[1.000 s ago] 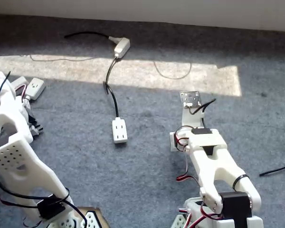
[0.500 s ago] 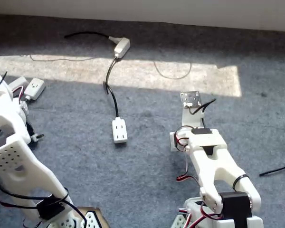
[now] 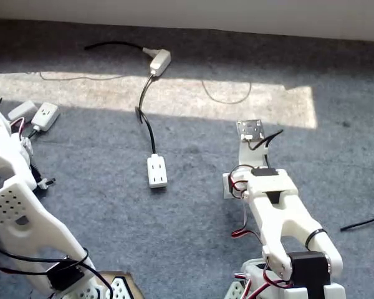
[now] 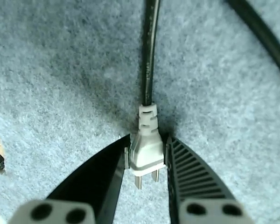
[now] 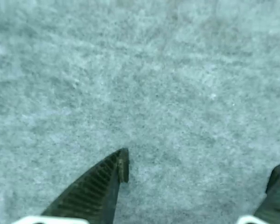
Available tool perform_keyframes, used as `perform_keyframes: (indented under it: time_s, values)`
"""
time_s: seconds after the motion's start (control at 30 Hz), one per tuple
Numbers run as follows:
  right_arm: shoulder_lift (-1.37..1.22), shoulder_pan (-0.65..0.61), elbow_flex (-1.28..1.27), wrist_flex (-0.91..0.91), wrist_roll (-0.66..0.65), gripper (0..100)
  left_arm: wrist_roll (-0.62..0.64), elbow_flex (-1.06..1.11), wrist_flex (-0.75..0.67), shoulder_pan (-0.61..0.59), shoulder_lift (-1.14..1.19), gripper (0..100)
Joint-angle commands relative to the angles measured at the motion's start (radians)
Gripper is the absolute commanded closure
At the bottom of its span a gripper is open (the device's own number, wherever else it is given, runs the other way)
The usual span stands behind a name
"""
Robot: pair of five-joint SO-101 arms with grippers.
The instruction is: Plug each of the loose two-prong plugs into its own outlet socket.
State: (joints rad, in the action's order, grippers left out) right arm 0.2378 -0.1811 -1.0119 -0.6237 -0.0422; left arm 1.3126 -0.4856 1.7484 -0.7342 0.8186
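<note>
Between the left pincer's two black fingers sits a white two-prong plug, clenched on its narrow edges with both prongs pointing back toward the wrist. Its black cord runs straight away from the pincer across the grey carpet, and a second black cable crosses a corner of that view. From above, the left arm stands at the left edge of the scene, bent low over the carpet. Just beyond it lie two white outlet blocks side by side, at the edge of a sunlit strip. Near the middle of the carpet rests a white outlet socket, face up, on a black lead that curves away to a white connector at the far side. The right pincer is released, its fingers spread wide over bare carpet and grasping nothing. The right arm stands right of the middle socket, well apart from it. A thin wire loops in the sunlit strip, and a black cable end enters from the right edge.
</note>
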Motion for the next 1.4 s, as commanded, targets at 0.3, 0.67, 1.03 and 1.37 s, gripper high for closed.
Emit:
perform_keyframes:
  time_s: [0.3, 0.67, 1.03, 1.37]
  values:
    - [0.031, -0.007, 0.007, 0.018, 0.005, 56.3, 0.002, -0.082, -0.002, 0.054, 0.013, 88]
    - [0.031, -0.007, 0.005, 0.018, 0.005, 56.3, 0.006, -0.082, -0.009, 0.097, 0.016, 88]
    - [0.031, -0.007, 0.004, 0.018, 0.005, 56.3, 0.006, -0.084, -0.060, 0.102, 0.016, 88]
    - [0.031, -0.007, 0.004, 0.018, 0.005, 56.3, 0.002, -0.077, -0.080, 0.124, 0.018, 88]
